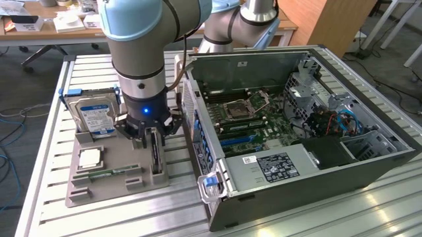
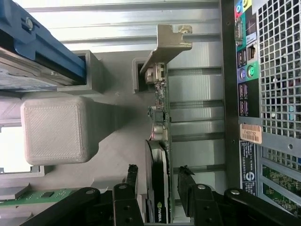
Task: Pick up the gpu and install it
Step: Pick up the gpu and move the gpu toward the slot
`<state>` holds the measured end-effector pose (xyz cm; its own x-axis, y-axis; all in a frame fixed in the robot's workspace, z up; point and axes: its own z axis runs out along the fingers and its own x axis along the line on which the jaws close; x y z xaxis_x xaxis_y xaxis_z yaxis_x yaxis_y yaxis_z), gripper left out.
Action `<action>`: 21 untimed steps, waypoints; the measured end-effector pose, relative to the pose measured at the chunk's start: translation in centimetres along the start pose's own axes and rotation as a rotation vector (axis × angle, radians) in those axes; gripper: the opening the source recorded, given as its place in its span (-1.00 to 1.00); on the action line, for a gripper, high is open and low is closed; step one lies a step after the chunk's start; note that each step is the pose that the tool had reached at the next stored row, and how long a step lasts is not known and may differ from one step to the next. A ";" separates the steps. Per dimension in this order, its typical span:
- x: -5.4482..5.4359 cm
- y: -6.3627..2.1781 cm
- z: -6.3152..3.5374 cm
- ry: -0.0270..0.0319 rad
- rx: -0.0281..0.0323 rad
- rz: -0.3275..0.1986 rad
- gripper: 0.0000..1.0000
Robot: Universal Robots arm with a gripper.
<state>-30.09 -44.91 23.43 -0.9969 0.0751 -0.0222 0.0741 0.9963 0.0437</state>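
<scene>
GPU (image 1: 157, 157) stands on edge in a narrow slot of the grey holder tray (image 1: 105, 190), on the exterior view's left of the open computer case (image 1: 310, 168) and just beside its rear panel. The wrist view shows its silver bracket (image 2: 170, 44) at the far end, sitting next to a pocket of the tray.

The gripper (image 1: 153, 137) is down over the card with its jaws spread wide, one finger on each side. Both fingers (image 2: 132, 181) stand apart from the card's faces, so nothing is held.

As I judge it, the main risk is an uneven close. If one finger meets the card first, it could push the thin board sideways in its slot and give a crooked grip. A skewed card may then bind in the slot, or its bracket may catch on the tray pocket. Pressing on the black cooler face rather than a firm part could also let the card slip. The hard drive (image 1: 97, 114) on the exterior view's left and the case wall on the right leave little room for sideways drift.
</scene>
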 end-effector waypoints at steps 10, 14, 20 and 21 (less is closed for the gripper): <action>0.1 0.01 0.23 0.0001 0.0000 0.000 -0.06; 0.1 0.01 0.23 0.0001 0.0001 0.000 -0.06; 0.1 0.01 0.23 0.0002 0.0001 0.000 -0.06; 0.1 0.01 0.23 0.0001 0.0000 0.000 -0.08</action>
<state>-30.14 -44.89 23.19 -0.9969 0.0753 -0.0221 0.0742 0.9963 0.0436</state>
